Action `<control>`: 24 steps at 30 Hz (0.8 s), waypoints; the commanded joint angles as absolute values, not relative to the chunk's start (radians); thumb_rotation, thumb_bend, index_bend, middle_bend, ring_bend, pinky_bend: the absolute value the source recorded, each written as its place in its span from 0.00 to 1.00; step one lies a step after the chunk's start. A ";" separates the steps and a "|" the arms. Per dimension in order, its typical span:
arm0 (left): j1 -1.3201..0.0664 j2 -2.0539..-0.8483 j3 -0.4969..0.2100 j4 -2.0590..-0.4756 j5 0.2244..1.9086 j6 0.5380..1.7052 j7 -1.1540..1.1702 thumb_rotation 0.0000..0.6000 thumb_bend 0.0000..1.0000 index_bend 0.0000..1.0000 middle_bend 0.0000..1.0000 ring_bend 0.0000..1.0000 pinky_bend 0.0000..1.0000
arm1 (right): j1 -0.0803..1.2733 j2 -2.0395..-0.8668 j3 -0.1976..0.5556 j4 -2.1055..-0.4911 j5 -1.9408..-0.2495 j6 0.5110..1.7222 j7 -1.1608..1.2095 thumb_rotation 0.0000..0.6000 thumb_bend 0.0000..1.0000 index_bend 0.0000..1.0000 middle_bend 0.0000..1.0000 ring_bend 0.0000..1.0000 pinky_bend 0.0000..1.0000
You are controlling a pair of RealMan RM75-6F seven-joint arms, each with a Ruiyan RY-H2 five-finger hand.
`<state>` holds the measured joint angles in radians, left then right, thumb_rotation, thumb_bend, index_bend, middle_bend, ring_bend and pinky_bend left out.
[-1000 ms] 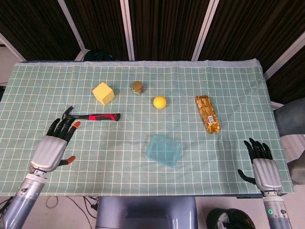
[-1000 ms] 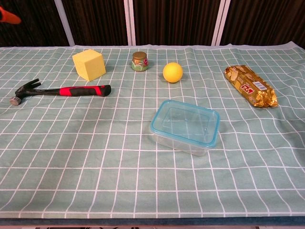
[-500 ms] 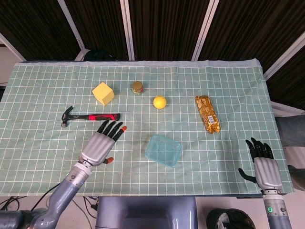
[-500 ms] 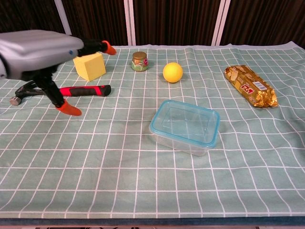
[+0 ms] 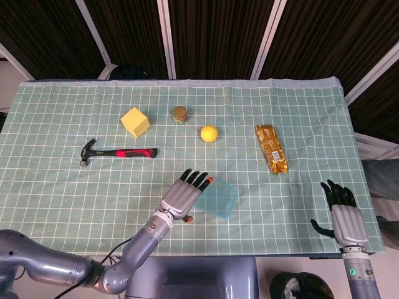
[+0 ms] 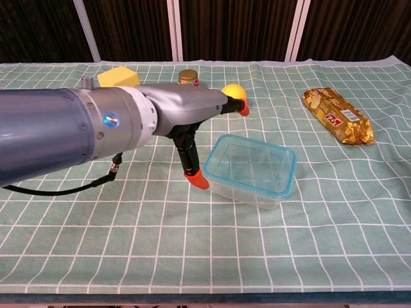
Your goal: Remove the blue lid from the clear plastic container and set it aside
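The clear plastic container point(image 6: 252, 183) stands mid-table with its blue lid point(image 6: 257, 164) on top; the head view shows the container point(image 5: 222, 199) partly behind my left hand. My left hand point(image 5: 183, 196) hovers at the container's left edge, fingers spread and empty; in the chest view the left hand point(image 6: 186, 115) has its thumb pointing down just beside the container's left wall, whether touching I cannot tell. My right hand point(image 5: 343, 215) hovers open at the table's front right corner, far from the container.
A red-handled hammer point(image 5: 118, 152), a yellow cube point(image 5: 134, 121), a small jar point(image 5: 180, 114) and a yellow ball point(image 5: 209, 132) lie behind the container. A gold snack pack point(image 5: 271, 149) lies at the right. My left forearm point(image 6: 58, 138) fills the chest view's left half.
My left hand swept from the table's left side, past the hammer, rightward to the container's left edge. The right hand and the container stayed put.
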<state>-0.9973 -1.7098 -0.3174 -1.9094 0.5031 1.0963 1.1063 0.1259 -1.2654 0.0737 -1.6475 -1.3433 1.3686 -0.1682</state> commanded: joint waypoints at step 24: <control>-1.314 -1.860 -0.390 -1.578 0.081 1.056 1.250 1.00 0.00 0.00 0.00 0.00 0.02 | 0.130 -1.264 0.090 -1.652 -1.304 1.349 -0.152 1.00 0.34 0.00 0.00 0.00 0.00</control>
<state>-1.3088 -1.8557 -0.3932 -1.5827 0.0860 1.0613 1.2519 0.1295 -1.2641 0.0897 -1.6520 -1.3045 1.3489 -0.1519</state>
